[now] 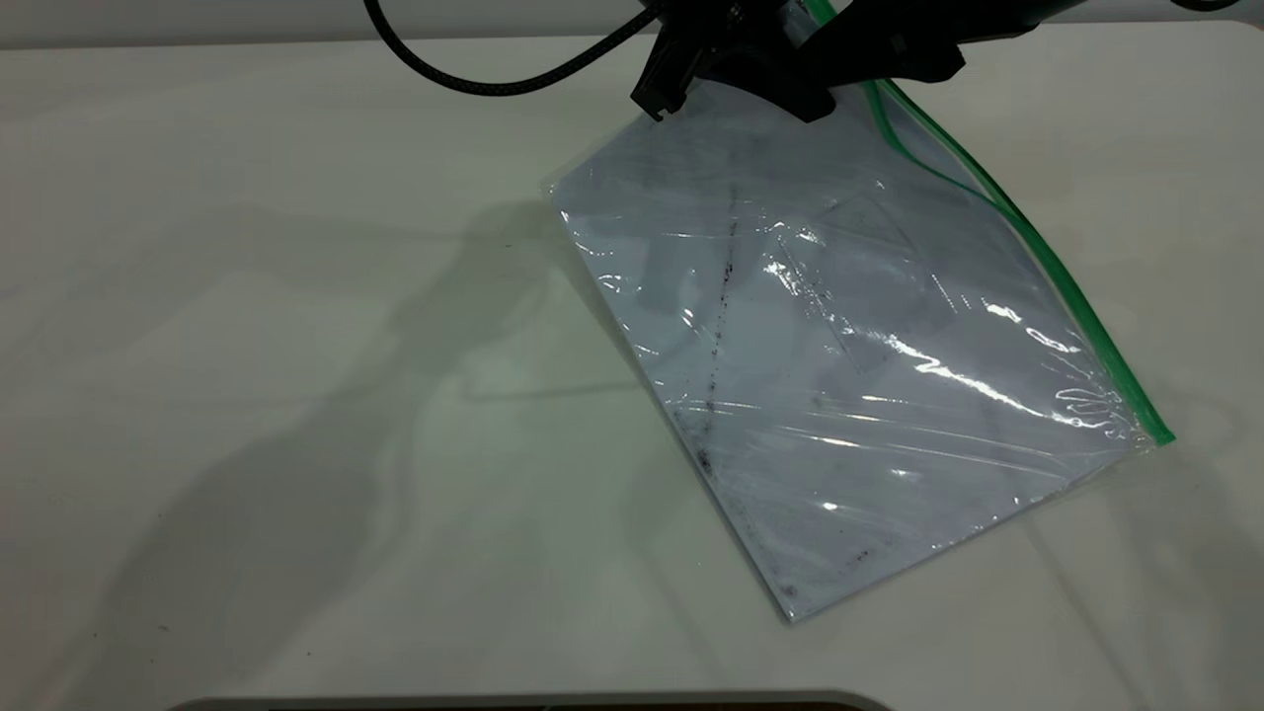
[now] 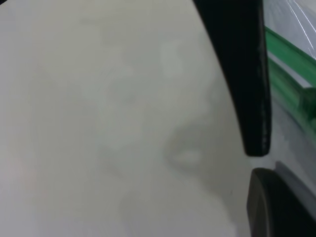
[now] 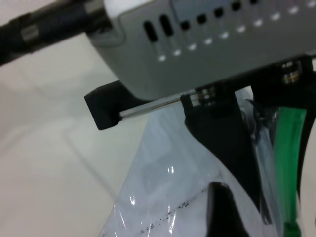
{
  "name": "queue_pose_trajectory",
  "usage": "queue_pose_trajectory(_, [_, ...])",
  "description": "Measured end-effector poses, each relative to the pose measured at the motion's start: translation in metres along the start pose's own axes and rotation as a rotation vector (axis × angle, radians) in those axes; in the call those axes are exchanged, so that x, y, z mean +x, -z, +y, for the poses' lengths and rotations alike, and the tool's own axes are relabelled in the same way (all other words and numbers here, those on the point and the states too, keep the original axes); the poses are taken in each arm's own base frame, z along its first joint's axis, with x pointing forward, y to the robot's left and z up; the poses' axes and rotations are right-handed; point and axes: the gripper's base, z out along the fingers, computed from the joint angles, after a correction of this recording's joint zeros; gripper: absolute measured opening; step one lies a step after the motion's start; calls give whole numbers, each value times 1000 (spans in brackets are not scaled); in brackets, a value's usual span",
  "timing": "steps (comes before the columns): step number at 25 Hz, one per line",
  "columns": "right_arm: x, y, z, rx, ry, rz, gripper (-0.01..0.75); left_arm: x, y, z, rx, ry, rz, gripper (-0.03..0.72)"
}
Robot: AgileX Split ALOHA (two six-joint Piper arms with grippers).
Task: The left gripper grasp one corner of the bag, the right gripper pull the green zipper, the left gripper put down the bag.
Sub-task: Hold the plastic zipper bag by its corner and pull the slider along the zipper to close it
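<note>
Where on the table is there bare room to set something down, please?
The table is bare left of the bag, and along its near edge. It is crowded at the far edge, where both pincers meet over the bag's top by the green zipper.

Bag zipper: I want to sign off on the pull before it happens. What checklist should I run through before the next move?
1. Both claws at the bag's upper end: ok.
2. Left claw holding the corner: cannot tell.
3. Right claw closed on the zipper: cannot tell.
4. Green zipper lying straight along the edge below the claws: no, it is bowed.
5. Bag's lower end resting on the table: ok.
</note>
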Motion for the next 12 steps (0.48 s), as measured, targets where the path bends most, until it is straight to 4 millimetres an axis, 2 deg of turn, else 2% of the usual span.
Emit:
queue_pose_trajectory(8, [0, 0, -1, 6, -1, 3, 118, -3, 0, 0, 2, 9, -28, 53])
queue_pose_trajectory(10, [0, 0, -1, 9, -1, 5, 67, -3, 0, -1, 8, 11, -31, 53])
queue_pose_trajectory(12, [1, 0, -1, 12, -1, 7, 48, -3, 1, -1, 7, 27, -31, 53])
